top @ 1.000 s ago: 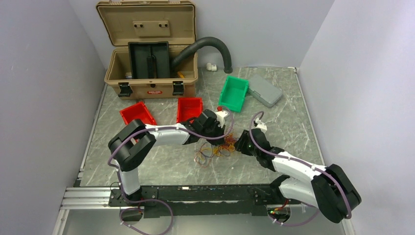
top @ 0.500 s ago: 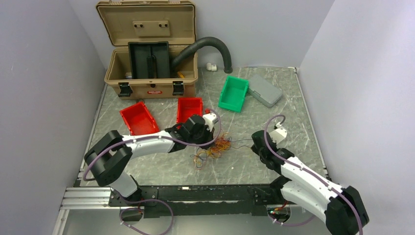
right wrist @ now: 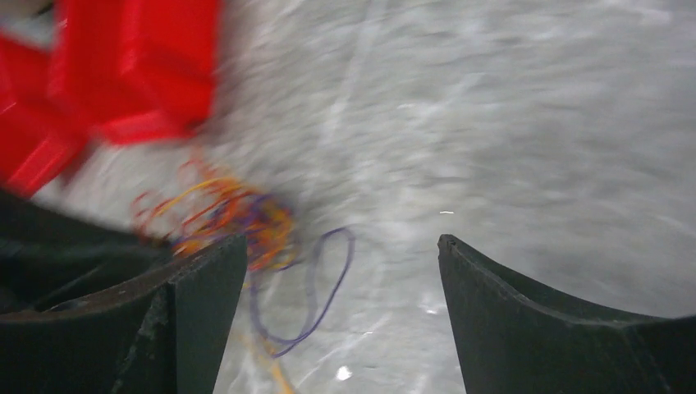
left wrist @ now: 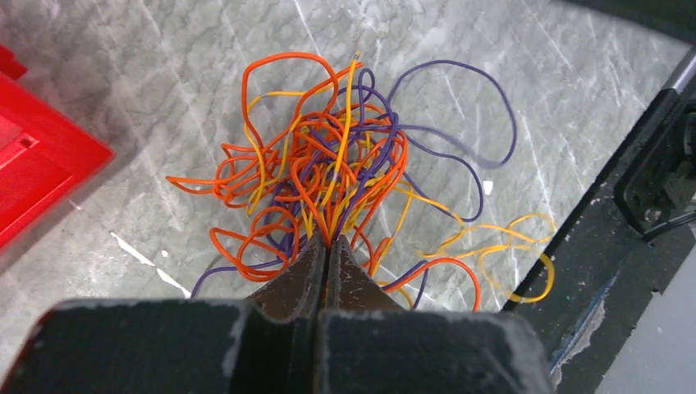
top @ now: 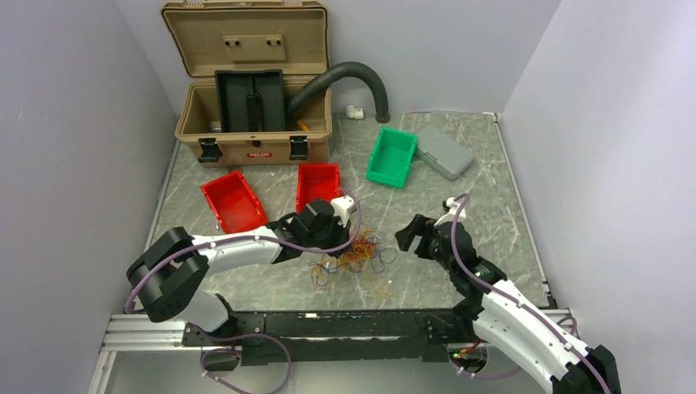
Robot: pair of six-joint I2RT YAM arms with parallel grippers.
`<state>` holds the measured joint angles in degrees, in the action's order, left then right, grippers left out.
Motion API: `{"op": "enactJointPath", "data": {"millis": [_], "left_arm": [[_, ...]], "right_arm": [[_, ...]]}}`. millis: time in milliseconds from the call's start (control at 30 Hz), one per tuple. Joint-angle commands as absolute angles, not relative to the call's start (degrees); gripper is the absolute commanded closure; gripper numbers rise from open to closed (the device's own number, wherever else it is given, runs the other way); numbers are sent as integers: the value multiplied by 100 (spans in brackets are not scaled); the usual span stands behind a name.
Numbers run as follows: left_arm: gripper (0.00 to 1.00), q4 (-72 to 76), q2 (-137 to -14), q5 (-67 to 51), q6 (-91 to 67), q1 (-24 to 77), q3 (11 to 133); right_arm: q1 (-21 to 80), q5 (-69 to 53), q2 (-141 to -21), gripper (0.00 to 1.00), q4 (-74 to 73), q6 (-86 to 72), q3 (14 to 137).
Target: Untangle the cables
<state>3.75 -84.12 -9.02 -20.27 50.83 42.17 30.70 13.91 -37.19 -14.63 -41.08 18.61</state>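
Seen from above, a tangle of hair-thin cables (top: 353,258) in orange, yellow and dark purple lies on the grey marbled bench (top: 492,164), near its front edge, between the two robot arms. The left end effector (top: 345,245) sits at the left edge of the tangle. In its wrist view, its two dark fingers are pressed together and several orange and yellow strands run into their tips, apparently pinched there. Loose purple and yellow loops spread out to the right of the bunch. The right end effector (top: 414,235) is just right of the tangle, fingers spread wide with nothing between them; its wrist view is blurred. Two open red plastic bins (top: 234,201) stand behind the left arm, with a green plastic bin (top: 391,156) farther back.
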Motion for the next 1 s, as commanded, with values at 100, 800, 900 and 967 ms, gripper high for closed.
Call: {"op": "enactJointPath", "data": {"millis": [100, 800, 900, 967], "left_arm": [[100, 1181, -8216, -1767, -2344, 4914, 4254], [100, 4431, -8875, -3602, -4326, 4662, 3887], [100, 4393, -8843, -3540, -4324, 4721, 3962], [100, 4479, -8865, -3557, -4367, 4764, 4013]], "right_arm": [[3093, -1584, -3665, 17, 918, -3262, 1335], [3100, -796, -4253, 22, 1264, -3900, 1075], [3093, -823, -4506, 22, 1513, -3921, 1070], [3094, -770, -4609, 22, 1717, -3981, 1029]]}}
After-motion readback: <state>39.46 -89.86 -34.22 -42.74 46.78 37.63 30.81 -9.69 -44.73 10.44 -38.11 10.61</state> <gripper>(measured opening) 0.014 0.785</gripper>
